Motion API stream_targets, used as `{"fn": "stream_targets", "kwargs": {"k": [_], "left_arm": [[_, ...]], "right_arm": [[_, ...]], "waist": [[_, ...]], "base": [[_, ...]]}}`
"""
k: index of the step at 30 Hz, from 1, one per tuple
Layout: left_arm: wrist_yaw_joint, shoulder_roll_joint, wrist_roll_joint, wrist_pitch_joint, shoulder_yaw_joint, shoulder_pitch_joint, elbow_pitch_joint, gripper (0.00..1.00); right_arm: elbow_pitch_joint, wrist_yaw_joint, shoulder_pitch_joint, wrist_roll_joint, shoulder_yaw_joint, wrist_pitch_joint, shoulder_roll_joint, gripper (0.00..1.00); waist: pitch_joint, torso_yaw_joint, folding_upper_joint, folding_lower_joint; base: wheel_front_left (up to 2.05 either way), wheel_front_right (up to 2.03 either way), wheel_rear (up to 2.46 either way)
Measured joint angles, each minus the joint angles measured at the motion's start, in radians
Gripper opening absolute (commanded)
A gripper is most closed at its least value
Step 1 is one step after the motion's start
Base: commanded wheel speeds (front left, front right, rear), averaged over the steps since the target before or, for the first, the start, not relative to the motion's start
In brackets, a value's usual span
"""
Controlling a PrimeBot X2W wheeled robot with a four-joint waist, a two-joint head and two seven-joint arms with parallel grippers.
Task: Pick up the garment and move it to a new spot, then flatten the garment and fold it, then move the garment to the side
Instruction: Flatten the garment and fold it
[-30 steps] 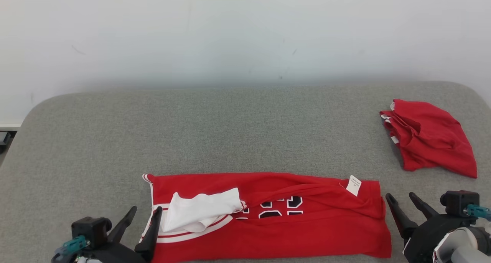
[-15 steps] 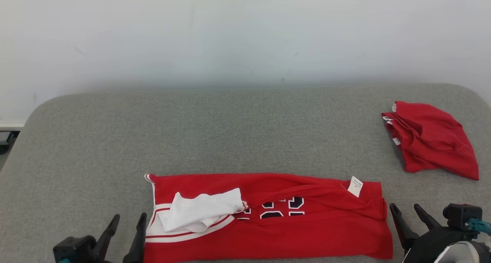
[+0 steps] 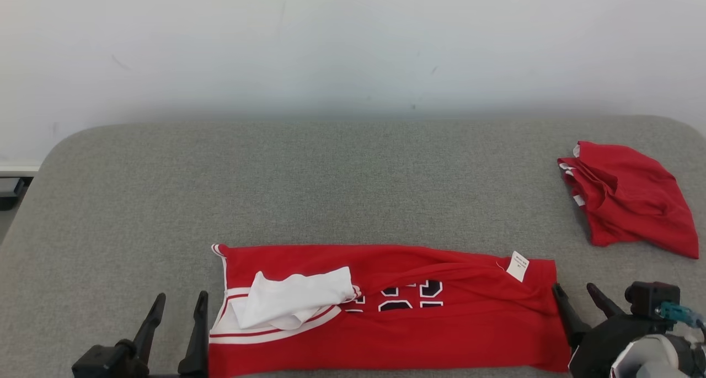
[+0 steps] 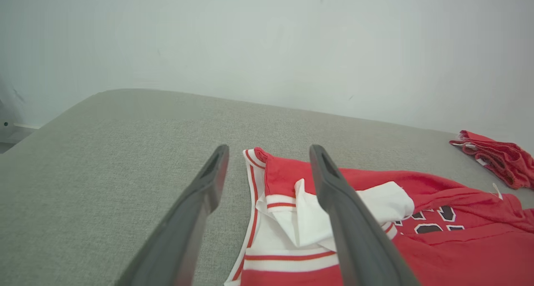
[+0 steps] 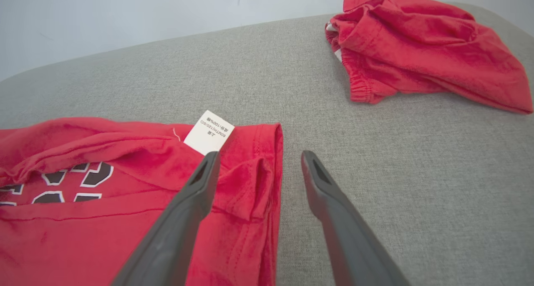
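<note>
A red jersey garment with black numbers, white trim and a white sleeve folded over it lies as a long band near the front edge of the grey cushion. A white label sticks up near its right end. My left gripper is open at the garment's left edge, empty. In the left wrist view the left gripper straddles the garment's striped left hem. My right gripper stands open at the right edge. In the right wrist view the right gripper straddles the garment's right hem.
A second red garment lies crumpled at the right of the grey cushion; it also appears as the red heap and the distant red bundle. A pale wall rises behind. The cushion's left edge drops to the floor.
The head camera shifted slightly, so the scene slid right. My left gripper has risen a little and its fingers now point straight up at the hem. The right gripper edged toward the garment's right end.
</note>
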Motion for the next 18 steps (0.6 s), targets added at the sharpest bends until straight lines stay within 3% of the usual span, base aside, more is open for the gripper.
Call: {"fn": "stream_targets", "kwargs": {"k": [18], "left_arm": [[0.000, -0.067, 0.110, -0.001, 0.029, 0.003, -0.077, 1.00]], "right_arm": [[0.149, -0.004, -0.100, 0.006, 0.044, 0.174, 0.031, 1.00]], "waist": [[0.035, 0.052, 0.0000, 0.0000]], "base": [[0.00, 0.00, 0.00]]}}
